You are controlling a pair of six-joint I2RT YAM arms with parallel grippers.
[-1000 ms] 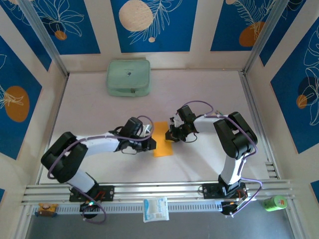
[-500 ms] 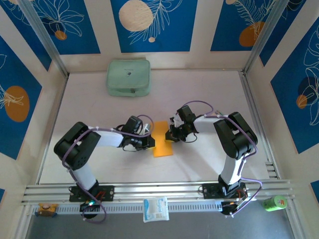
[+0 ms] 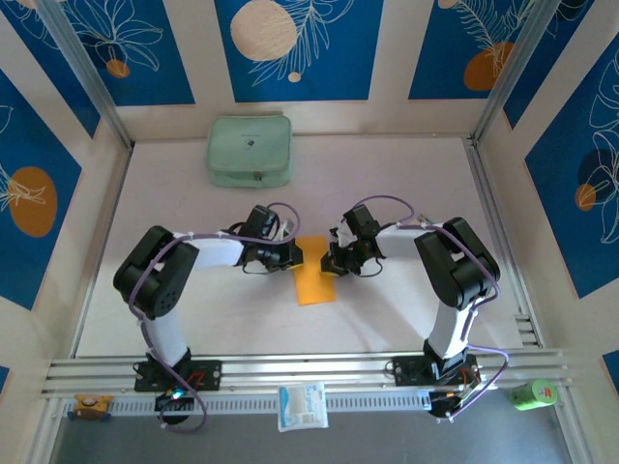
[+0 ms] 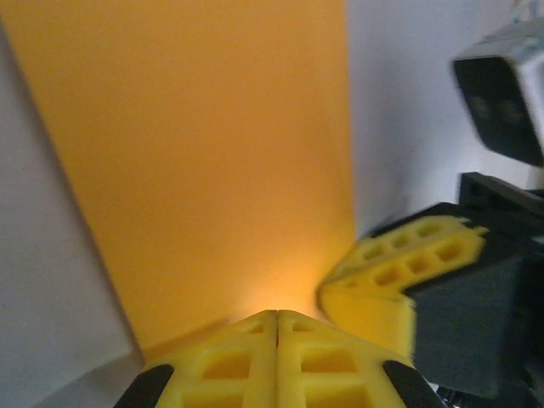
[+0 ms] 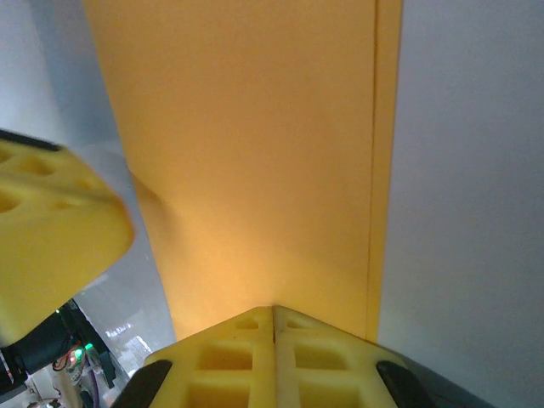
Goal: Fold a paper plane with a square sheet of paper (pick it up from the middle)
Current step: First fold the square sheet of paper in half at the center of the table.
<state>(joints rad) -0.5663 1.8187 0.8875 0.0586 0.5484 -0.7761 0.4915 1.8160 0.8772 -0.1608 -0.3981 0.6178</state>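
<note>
Two robot arms meet over the square sheet of paper point(image 3: 314, 276), which lies flat mid-counter point(image 3: 406, 174) as a narrow orange-yellow oblong, one layer doubled over another (a thin offset strip shows along its edge in the right wrist view). The left gripper point(image 3: 293, 254) and right gripper point(image 3: 332, 261) flank its middle, fingers point(image 4: 238, 361) of each pressed together with their tips at the paper's edge. Whether either pair pinches the sheet cannot be told.

The paper looks light, thin and limp. It would likely slide on the smooth counter and crumple if squeezed at a corner, so the middle of an edge seems the safer hold.

At the back sits a pale green zipped pouch point(image 3: 250, 151), closed, contents unseen. A white-and-blue packet point(image 3: 303, 406) rests on the near rail.
</note>
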